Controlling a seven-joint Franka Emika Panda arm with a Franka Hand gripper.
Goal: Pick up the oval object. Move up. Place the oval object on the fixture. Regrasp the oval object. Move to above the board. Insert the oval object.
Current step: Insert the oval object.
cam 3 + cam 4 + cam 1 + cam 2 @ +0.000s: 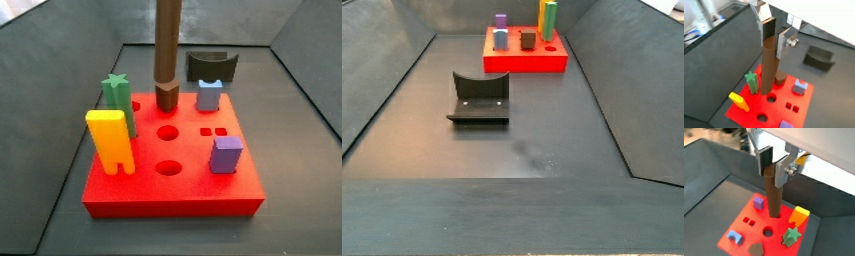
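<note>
**Rod upright over board hole**

Rod (769,65) is vertical, claw (773,32) clamped on its upper end; lower end hangs in the air above the board (171,195). Short brown peg (167,97) just behind it in a side view. Green star (116,92), yellow peg (107,140) alongside. Fixture (480,98) well apart, bare.

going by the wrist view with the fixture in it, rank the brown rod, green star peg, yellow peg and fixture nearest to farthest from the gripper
The gripper is above the red board.
1. Brown rod: between the fingers.
2. Green star peg: below the rod's lower end.
3. Fixture: on the floor, off the board.
4. Yellow peg: at the board's edge.
Star peg is clearly nearer than the fixture.
</note>
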